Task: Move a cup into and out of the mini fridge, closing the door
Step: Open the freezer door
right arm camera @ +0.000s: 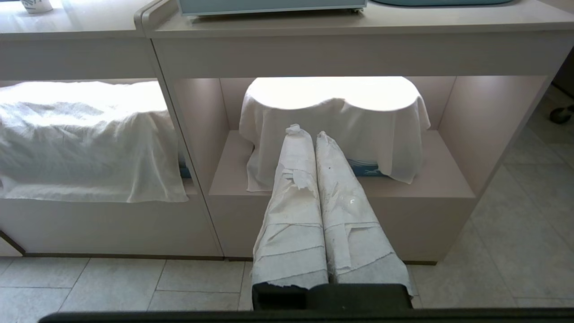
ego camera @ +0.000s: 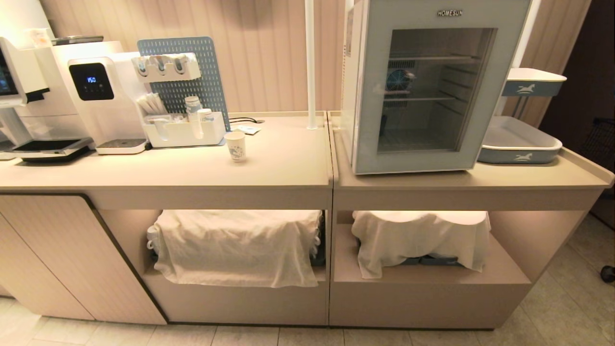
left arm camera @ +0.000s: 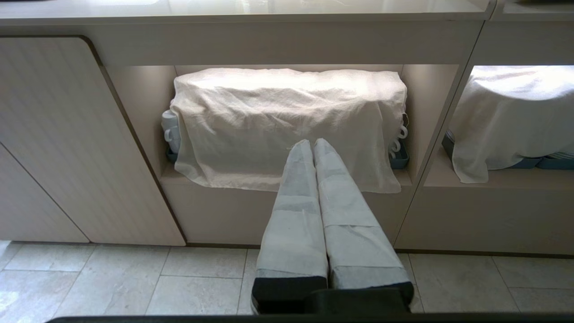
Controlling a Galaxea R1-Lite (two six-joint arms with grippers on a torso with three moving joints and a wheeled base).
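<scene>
The cup (ego camera: 235,146), small and white with a blue print, stands upright alone on the left counter; its base also shows in the right wrist view (right arm camera: 36,5). On the right counter stands the white HOMESUN mini fridge (ego camera: 358,72), its lower edge (right arm camera: 269,6) just visible from the right wrist. Its tinted glass door (ego camera: 372,96) is shut, and wire shelves and a round fan show through it. Neither arm appears in the head view. Both grippers hang low in front of the cabinet, level with the under-counter shelves. The left gripper (left arm camera: 312,142) and the right gripper (right arm camera: 311,133) are shut, with tape-wrapped fingers pressed together on nothing.
A water dispenser (ego camera: 91,91) and an organiser (ego camera: 185,132) with stacked cups stand behind the cup. A white pole (ego camera: 311,62) rises between the counters. Blue-and-white trays (ego camera: 519,144) sit right of the fridge. Cloth-covered crockery (ego camera: 235,245) (ego camera: 418,240) fills the shelves below.
</scene>
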